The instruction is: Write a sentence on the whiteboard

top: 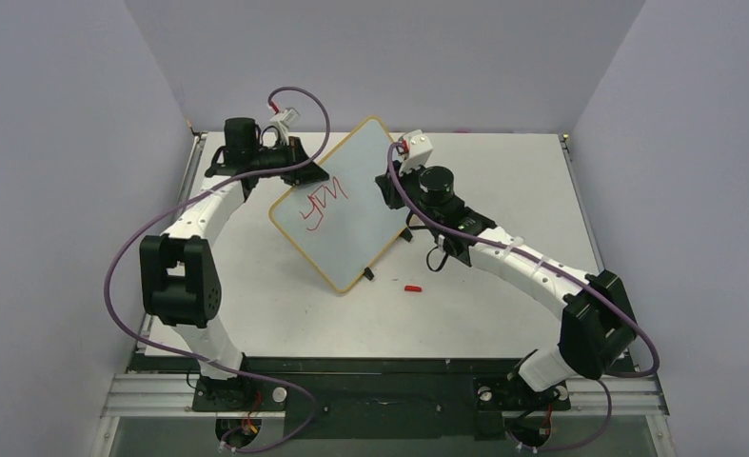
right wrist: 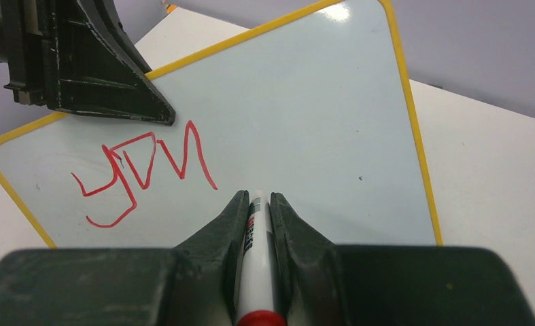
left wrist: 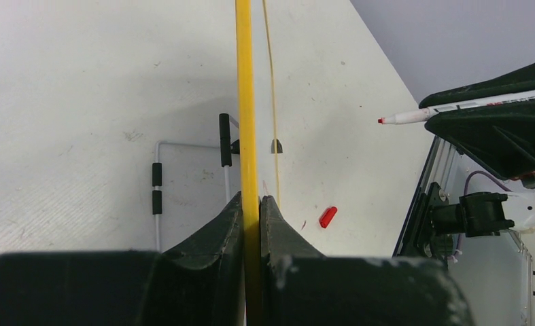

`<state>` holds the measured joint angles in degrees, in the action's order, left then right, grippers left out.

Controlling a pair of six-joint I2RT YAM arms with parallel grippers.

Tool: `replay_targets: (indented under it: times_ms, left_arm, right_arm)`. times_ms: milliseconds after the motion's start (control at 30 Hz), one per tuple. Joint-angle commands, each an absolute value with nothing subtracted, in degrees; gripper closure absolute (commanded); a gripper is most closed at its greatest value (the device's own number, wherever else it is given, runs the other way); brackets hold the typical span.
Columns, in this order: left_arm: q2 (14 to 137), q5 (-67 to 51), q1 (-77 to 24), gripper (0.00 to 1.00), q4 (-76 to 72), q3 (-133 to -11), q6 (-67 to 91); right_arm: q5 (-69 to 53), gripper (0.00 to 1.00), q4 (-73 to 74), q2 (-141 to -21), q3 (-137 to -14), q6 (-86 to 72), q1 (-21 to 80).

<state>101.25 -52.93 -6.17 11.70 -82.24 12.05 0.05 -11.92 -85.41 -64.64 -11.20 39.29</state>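
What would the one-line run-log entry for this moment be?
left jaws: shut on whiteboard edge | right jaws: shut on marker, tip off board | sentence: few red strokes | red cap: on table

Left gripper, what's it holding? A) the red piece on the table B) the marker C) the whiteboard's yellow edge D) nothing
C: the left gripper is clamped on the whiteboard at its yellow frame, while the marker sits in the right gripper.

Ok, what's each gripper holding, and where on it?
The left gripper clamps the whiteboard by its yellow edge; the right gripper grips the marker around its barrel.
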Motion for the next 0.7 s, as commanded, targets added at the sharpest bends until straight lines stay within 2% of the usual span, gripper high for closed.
replay_targets:
  times_ms: [0,200,667]
  left_arm:
    - [100.8,-55.89,-5.42,1.0,-3.54,-79.64,10.25]
    - [101.37,-57.84,-5.16,1.0,-7.1,-78.63,11.68]
    - [102.42,-56.37,-5.17,1.0,-5.47,-79.41,11.64]
  right_arm:
    - [-3.3,1.0,-16.22,-85.06,-63.88,-10.54,38.3]
    - [-4.92,1.0,-17.84,-86.54,-63.59,-11.68,37.59]
    - [-6.84,1.0,-22.73,-87.67,-61.88,-14.26,37.37]
